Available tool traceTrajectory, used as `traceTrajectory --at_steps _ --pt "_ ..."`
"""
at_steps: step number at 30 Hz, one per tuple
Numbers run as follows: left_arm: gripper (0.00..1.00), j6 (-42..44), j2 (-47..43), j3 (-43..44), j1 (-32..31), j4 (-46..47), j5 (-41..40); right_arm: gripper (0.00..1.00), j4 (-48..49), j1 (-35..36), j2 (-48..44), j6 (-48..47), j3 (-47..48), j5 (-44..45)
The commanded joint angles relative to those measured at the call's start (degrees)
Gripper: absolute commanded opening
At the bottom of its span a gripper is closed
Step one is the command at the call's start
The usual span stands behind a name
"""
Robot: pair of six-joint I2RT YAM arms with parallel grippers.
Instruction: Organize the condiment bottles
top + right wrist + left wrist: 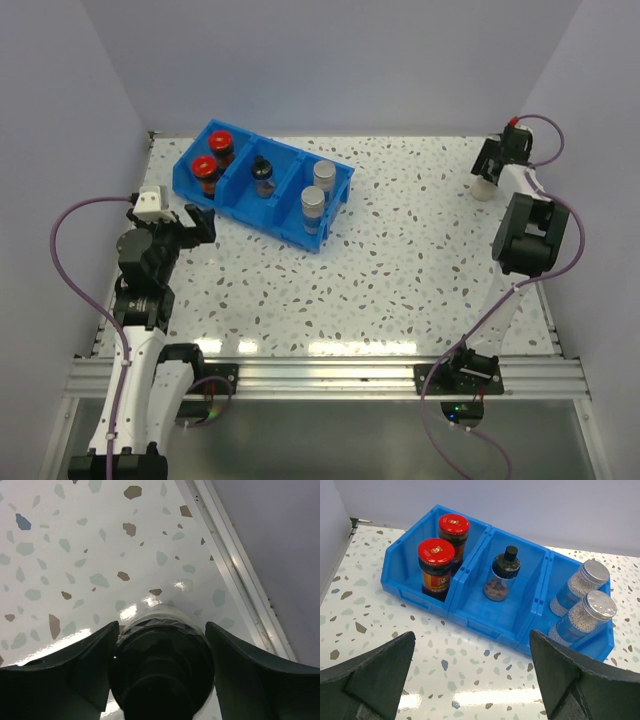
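Note:
A blue three-compartment bin [285, 205] stands at the back left. Its left compartment holds two red-capped jars [222, 143] [205, 172]. The middle one holds one black-capped bottle [263, 176], and the right one holds two silver-capped jars [324, 177] [313, 204]. My left gripper [192, 222] is open and empty, high over the table in front of the bin [485, 625]. My right gripper [487, 166] is at the far right back. Its fingers press both sides of the second black-capped bottle [162, 675], which stands on the table [483, 189].
The white walls close in on the left, back and right. A metal rail [240, 565] runs along the table's right edge, close beside the right gripper. The speckled table [420, 250] lies between the bin and the right arm.

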Motion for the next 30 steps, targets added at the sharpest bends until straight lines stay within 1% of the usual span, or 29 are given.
traceTrajectory --at_steps 1,3,4,5,8,9,10,11,12,13,14,16,17,18,19,20,21,22,23,25,26,27,28,29,30 --pt "1.0 0.16 0.2 -0.22 -0.17 3.16 0.37 0.69 1.51 -0.14 -0.3 1.94 2.39 0.06" --pt "1.0 0.16 0.2 -0.22 -0.09 3.25 0.55 0.46 3.09 -0.14 -1.26 1.59 0.11 -1.43" --pt "1.0 0.24 0.2 -0.22 -0.17 3.25 0.64 0.36 3.71 -0.14 -2.66 0.98 -0.94 -1.79" --pt "1.0 0.24 0.29 -0.13 -0.17 3.43 0.99 0.17 4.23 -0.14 -3.37 0.63 -2.95 -2.32" --pt "1.0 0.33 0.29 -0.39 -0.17 4.13 3.0 0.02 5.64 -0.22 -8.2 -1.57 -8.32 -5.91" --pt "1.0 0.33 0.2 -0.74 -0.17 4.48 3.97 0.0 6.6 -0.14 -9.78 -2.44 -9.99 -7.23" --pt "1.0 0.25 0.29 -0.92 -0.17 5.18 5.28 0.0 6.87 -0.14 -11.36 -4.37 -11.75 -10.72" --pt "1.0 0.16 0.37 -1.18 -0.17 7.27 8.69 0.0 6.88 -0.14 -15.12 -5.6 -15.07 -13.8" --pt "1.0 0.16 0.55 -1.97 -0.17 8.34 10.81 0.0 6.44 -0.14 -16.81 -7.09 -16.67 -16.62" --pt "1.0 -0.19 0.55 -2.5 -0.17 10.87 15.18 0.0 6.26 -0.05 -18.91 -10.07 -19.99 -22.48" --pt "1.0 -0.54 0.81 -3.37 -0.35 12.2 17.49 0.0 4.78 0.04 -22.24 -11.49 -21.42 -25.75" --pt "1.0 -1.68 1.25 -4.17 -0.87 15.54 21.01 0.0 2.49 0.13 -25.42 -15.96 -24.75 -32.25" --pt "1.0 -1.95 1.34 -4.52 -1.75 16.34 23.46 0.0 0.91 0.21 -28.14 -17.81 -25.64 -38.9" --pt "1.0 -2.04 1.43 -4.87 -2.19 16.87 24.36 0.0 -2.15 0.82 -29.38 -19.66 -26.52 -42.1" --pt "1.0 -2.04 1.43 -5.05 -2.11 17.83 25.15 0.0 -3.83 1.35 -30.44 -23.77 -27.92 -44.83" --pt "1.0 -1.95 1.52 -5.23 -4.72 18.19 26.2 0.0 -8.11 1.79 -31.58 -26.42 -28.37 -50.43" --pt "1.0 -1.78 1.52 -5.49 -5.44 18.46 26.56 0.0 -10.5 3.62 -33.24 -28.97 -28.81 -51.96" --pt "1.0 -1.43 1.52 -5.58 -6.23 18.81 26.83 0.0 -12.96 5.04 -34.13 -34.65 -29.34 -53.02" --pt "1.0 -0.9 1.78 -5.75 -8.06 18.98 27.26 0.0 -18.47 8.18 -35.36 -38.01 -29.52 -54.51" --pt "1.0 -0.55 2.22 -5.93 -9.92 19.42 27.88 0.0 -22.03 11.97 -36.59 -45.39 -31.0 -54.88" --pt "1.0 -0.46 2.57 -6.1 -11.5 19.77 28.93 0.0 -23.08 13.82 -37.04 -47.0 -31.62 -54.79" --pt "1.0 -0.55 3.27 -6.54 -12.21 20.04 29.55 0.0 -24.14 18.01 -37.56 -48.14 -32.06 -54.53" --pt "1.0 -0.81 3.54 -6.81 -12.74 20.56 30.25 0.0 -24.41 19.88 -38.18 -49.55 -32.85 -54.35" --pt "1.0 -0.9 3.8 -6.98 -13.79 20.57 30.69 0.0 -24.41 21.73 -38.36 -49.73 -33.12 -54.09" --pt "1.0 -0.98 3.89 -7.42 -14.23 20.48 30.52 0.0 -24.33 25.14 -38.53 -50.0 -33.12 -53.74"
